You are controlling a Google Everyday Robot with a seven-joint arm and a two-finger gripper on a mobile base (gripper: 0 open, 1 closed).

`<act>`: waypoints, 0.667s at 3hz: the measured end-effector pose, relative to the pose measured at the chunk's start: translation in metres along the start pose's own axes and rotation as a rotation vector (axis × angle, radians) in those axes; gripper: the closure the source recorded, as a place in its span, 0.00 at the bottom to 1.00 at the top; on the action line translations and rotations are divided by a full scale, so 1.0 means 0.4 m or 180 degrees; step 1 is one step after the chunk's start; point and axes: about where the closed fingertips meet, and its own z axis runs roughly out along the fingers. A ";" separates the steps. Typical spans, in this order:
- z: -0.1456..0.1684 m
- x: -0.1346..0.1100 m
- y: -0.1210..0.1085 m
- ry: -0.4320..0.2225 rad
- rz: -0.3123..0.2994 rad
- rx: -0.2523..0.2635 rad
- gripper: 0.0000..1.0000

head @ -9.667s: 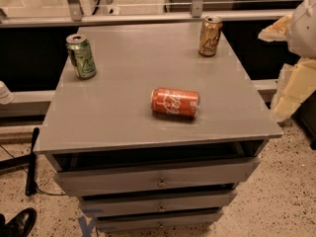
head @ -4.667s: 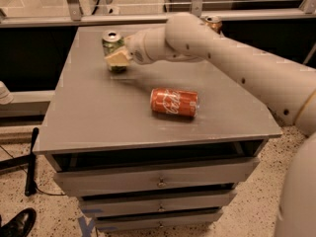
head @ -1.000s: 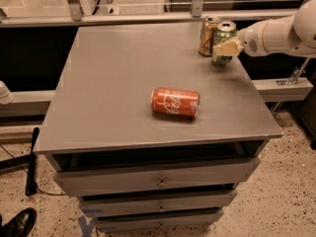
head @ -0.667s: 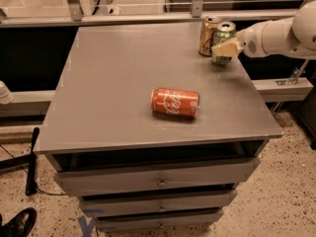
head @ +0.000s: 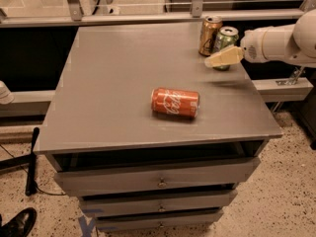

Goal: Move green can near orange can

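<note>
Green can [head: 226, 37] stands upright just behind the gripper [head: 218, 59], right beside the orange can [head: 210, 33] past its tip. A second ago the gripper sat higher on it; it's open now, not gripping the can. Placement looks done.

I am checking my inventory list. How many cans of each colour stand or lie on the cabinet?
green can: 1
orange can: 1
red can: 1
Total: 3
The gripper is just in front of the green can.
</note>
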 end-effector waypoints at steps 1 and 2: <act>-0.088 0.024 0.032 0.0021 -0.0080 0.0028 0.00; -0.290 0.065 0.078 0.0072 -0.0253 0.0118 0.00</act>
